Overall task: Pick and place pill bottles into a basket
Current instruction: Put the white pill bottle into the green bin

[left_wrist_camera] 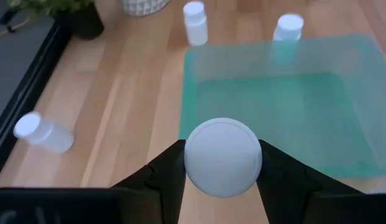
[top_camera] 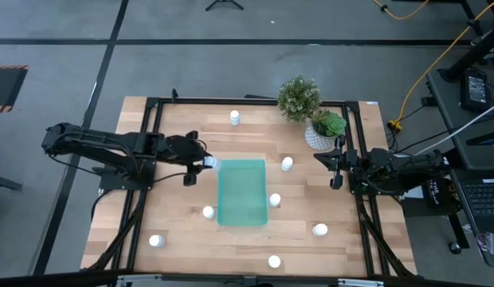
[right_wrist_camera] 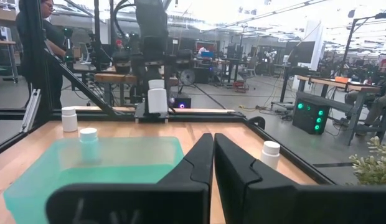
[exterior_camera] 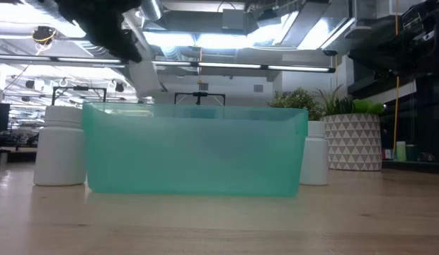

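Eight pill bottles are showing in the high view, and one of them, the held bottle [top_camera: 208, 163], is sitting between the jaws of the left gripper [top_camera: 204, 163], which are closing partway around its white body. That bottle is hanging just above the basket's [top_camera: 242, 217] upper-left corner, over the rim rather than inside; in the left wrist view the held bottle [left_wrist_camera: 223, 157] is filling the gap between the two dark fingers [left_wrist_camera: 170, 169], end-on to the camera, with the teal basket [left_wrist_camera: 243, 93] lying beyond it.

Seven loose bottles are standing on the tabletop [top_camera: 175, 231] around the basket: one near the far edge [top_camera: 235, 118], two just beside the basket's right side [top_camera: 287, 163] [top_camera: 275, 200], one touching or nearly touching its left side [top_camera: 208, 212], and three toward the near edge [top_camera: 156, 241] [top_camera: 274, 261] [top_camera: 320, 230].

Over at the right edge, the right gripper [top_camera: 335, 166] is waiting beside the patterned plant pot [top_camera: 317, 139], its jaws pressing together on nothing, as the right wrist view [right_wrist_camera: 213, 155] is showing.
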Robot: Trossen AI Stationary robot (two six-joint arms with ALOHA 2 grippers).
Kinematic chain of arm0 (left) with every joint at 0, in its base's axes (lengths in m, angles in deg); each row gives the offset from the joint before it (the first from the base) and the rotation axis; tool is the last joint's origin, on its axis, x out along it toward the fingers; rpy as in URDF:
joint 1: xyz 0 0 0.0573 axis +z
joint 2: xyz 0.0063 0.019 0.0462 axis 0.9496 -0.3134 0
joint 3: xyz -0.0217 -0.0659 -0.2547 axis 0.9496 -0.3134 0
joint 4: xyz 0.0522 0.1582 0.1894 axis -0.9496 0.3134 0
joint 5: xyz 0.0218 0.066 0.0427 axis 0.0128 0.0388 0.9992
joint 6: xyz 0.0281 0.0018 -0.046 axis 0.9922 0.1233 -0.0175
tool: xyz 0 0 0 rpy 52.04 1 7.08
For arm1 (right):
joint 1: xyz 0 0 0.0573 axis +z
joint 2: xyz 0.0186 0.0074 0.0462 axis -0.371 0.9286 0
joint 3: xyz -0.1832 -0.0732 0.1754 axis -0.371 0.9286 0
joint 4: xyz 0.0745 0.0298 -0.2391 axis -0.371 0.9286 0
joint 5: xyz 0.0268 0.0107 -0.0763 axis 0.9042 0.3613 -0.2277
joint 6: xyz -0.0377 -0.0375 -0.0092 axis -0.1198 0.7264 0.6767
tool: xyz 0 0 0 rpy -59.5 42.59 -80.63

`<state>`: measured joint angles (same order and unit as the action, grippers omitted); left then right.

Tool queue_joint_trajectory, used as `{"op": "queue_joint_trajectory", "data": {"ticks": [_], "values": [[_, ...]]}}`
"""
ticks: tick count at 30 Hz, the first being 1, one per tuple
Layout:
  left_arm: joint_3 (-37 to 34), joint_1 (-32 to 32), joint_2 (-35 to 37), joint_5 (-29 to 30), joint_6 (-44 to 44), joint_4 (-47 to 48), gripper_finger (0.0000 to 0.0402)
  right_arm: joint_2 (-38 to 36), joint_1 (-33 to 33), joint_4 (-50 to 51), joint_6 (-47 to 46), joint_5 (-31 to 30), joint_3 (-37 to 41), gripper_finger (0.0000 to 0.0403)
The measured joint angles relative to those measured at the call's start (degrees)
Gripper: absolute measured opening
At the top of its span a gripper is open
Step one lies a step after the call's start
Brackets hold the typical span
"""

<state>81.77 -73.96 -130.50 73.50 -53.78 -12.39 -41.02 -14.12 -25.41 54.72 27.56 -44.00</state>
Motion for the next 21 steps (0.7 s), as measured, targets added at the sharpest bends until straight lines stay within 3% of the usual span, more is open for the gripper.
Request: {"op": "queue_joint_trajectory", "data": {"ticks": [10,21], "values": [[2.0,-0.4,-12.0,-1.1,3.0,-7.7,0.0159,0.0,0.0,0.0,-0.1,0.0,0.0,0.0019],[11.5,-0.3,-21.4,-2.6,3.3,0.7,0.0159,0.0,0.0,0.0,-0.1,0.0,0.0,0.0019]]}}
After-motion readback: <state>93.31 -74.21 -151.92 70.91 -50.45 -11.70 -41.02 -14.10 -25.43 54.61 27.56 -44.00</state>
